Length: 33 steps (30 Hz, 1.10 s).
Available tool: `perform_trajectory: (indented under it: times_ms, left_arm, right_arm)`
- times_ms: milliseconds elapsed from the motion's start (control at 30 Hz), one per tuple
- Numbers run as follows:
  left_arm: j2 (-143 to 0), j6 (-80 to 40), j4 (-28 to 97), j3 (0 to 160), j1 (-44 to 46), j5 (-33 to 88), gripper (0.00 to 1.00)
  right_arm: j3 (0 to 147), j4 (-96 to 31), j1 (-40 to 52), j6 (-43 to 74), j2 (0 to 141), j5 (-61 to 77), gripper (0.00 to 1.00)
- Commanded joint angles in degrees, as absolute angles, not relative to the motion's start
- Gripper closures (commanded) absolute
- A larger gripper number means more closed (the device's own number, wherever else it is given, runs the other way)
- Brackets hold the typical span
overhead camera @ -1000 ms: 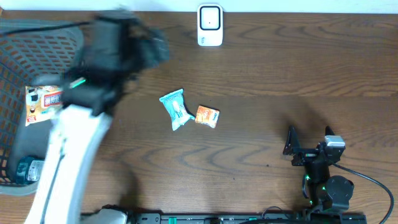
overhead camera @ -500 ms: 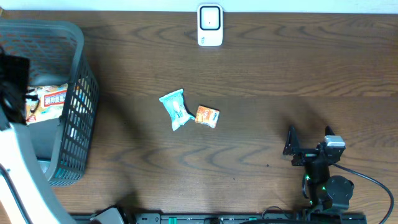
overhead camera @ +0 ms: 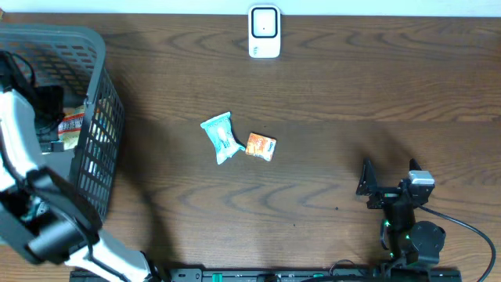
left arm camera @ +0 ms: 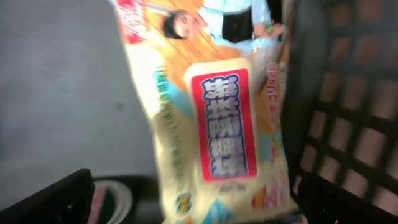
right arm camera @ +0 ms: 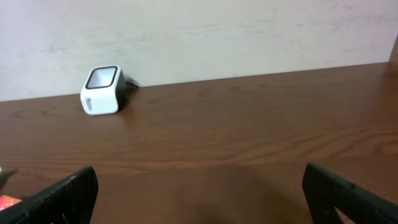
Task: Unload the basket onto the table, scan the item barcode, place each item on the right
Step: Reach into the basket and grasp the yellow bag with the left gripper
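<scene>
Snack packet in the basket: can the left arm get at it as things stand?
Probably yes. The left end effector is open inside the basket, directly over the snack packet, with nothing between them.

Left arm inside basket — blue packet beside orange packet.

Even, soft overhead light; faint shadows on table. Left wrist view blurred, dim at edges; others sharp.
</scene>
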<state>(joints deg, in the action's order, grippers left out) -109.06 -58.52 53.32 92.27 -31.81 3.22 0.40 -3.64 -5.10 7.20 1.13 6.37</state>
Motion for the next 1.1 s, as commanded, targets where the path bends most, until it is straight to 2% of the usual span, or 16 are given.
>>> perform_trajectory:
  times_ms: [0, 300, 333, 400, 433, 467, 700, 1067]
  left_arm:
    - [-112.68, -59.02, 51.4, 92.05, -31.92, 7.49, 0.02]
    - [-122.65, -53.95, 44.18, 92.05, -30.33, 13.5, 0.0]
    - [-123.39, -53.32, 44.18, 92.05, -30.06, 13.47, 0.14]
    - [-124.42, -50.57, 44.23, 92.05, -29.8, 13.5, 0.73]
    - [-124.7, -48.95, 44.25, 92.05, -29.76, 13.5, 0.9]
    - [-124.73, -47.31, 44.45, 92.05, -29.76, 13.5, 0.93]
    - [-121.32, -44.12, 47.48, 92.07, -30.55, 13.52, 0.93]
    - [-100.44, -43.9, 49.45, 92.14, -32.18, 9.1, 0.93]
  right_arm:
    - [0.32, -3.84, -4.8, 7.64, 1.13, 6.13, 0.01]
    - [0.32, -3.84, -4.8, 7.64, 1.13, 6.13, 0.01]
    - [0.32, -3.84, -4.8, 7.64, 1.13, 6.13, 0.01]
    - [0.32, -3.84, -4.8, 7.66, 1.13, 6.13, 0.01]
    - [0.32, -3.84, -4.8, 7.66, 1.13, 6.13, 0.01]
    - [0.32, -3.84, -4.8, 7.66, 1.13, 6.13, 0.01]
    - [0.32, -3.84, -4.8, 7.66, 1.13, 6.13, 0.01]
    - [0.32, -3.84, -4.8, 7.64, 1.13, 6.13, 0.01]
